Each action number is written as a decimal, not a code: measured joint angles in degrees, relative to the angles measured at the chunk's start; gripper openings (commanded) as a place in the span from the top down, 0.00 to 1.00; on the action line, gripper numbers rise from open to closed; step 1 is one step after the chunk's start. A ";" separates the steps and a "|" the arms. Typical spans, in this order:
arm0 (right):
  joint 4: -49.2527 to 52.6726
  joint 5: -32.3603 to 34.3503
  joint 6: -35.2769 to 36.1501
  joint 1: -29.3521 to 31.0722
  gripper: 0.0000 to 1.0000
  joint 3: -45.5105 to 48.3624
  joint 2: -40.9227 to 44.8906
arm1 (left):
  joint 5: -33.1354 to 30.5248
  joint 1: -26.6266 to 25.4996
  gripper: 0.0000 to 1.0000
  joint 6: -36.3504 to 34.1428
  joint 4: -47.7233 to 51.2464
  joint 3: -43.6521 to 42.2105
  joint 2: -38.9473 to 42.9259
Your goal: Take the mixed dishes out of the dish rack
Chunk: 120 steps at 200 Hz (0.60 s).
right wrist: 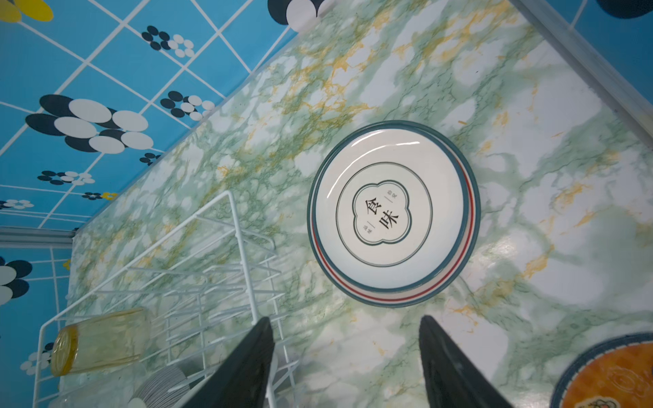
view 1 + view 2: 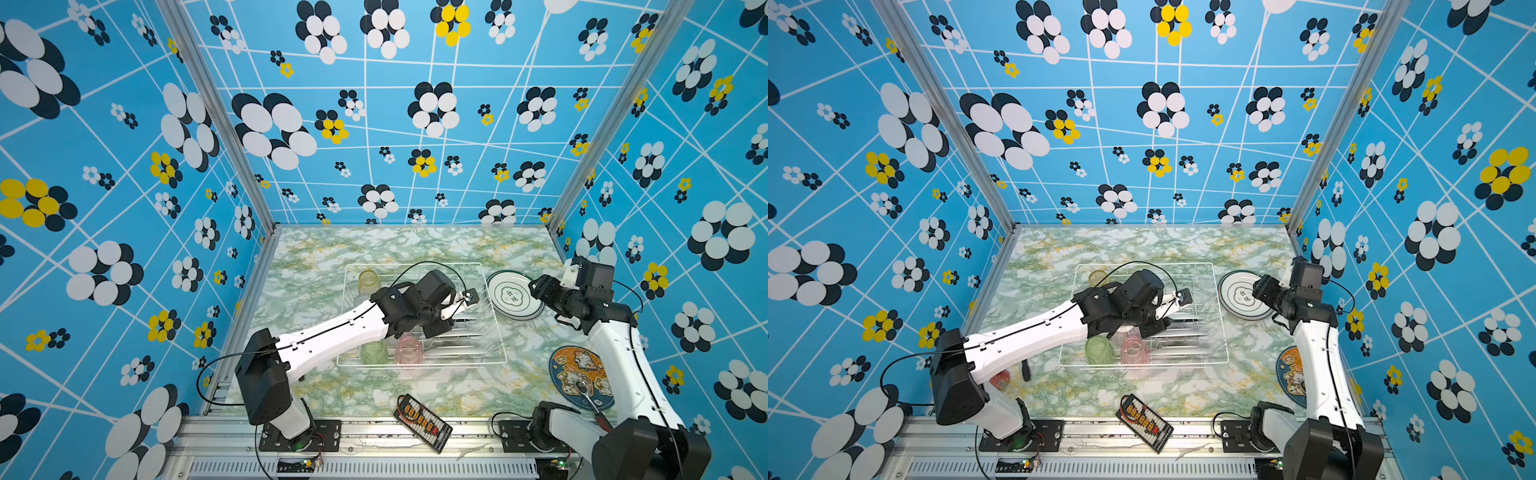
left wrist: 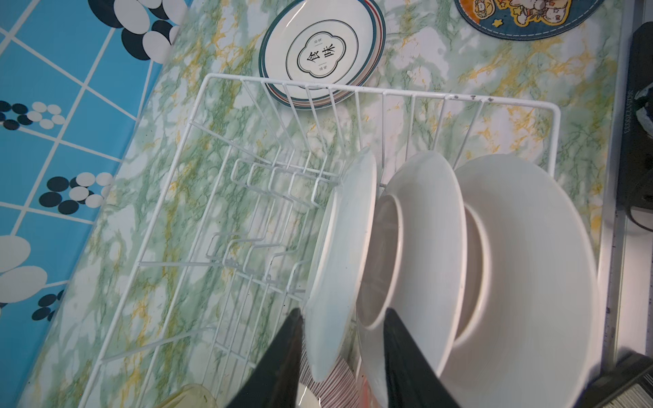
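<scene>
Currently left gripper (image 3: 344, 311) is still above the dish rack (image 3: 399, 92), right half, approaching the rim of the farthest upright plate (image 3: 339, 254). Plate stands on edge, rim running left–right, not yet between the jaws. Jaws part-open; not yet clamped. Right gripper (image 1: 344, 318) wide, empty, by the stacked plates (image 1: 392, 212) just right of the rack.

You have dish rack (image 2: 457, 362), white wire, at middle of table (image 2: 374, 245). Three white plates (image 3: 424, 247) stand upright in its slots. Yellow tumbler (image 1: 102, 341) lies on side in rack's far-left corner. Green tumbler (image 2: 1099, 349) and pink tumbler (image 2: 1136, 351) sit along rack's near edge. Striped bowl (image 3: 337, 376) is mostly hidden. Stack of plates (image 1: 392, 212), teal-and-red rims, lies flat just right of rack.
</scene>
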<state>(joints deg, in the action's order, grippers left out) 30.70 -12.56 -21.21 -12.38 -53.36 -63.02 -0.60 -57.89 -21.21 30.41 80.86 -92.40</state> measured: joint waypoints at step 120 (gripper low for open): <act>0.87 -0.42 -0.22 0.37 0.32 0.00 1.99 | -5.73 -1.42 0.63 -5.49 4.55 6.69 -8.72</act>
<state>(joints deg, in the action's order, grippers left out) 31.57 -12.97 -21.43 -12.01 -53.36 -61.04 -6.33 -59.31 -26.70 34.96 87.55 -101.12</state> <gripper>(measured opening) 0.676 0.375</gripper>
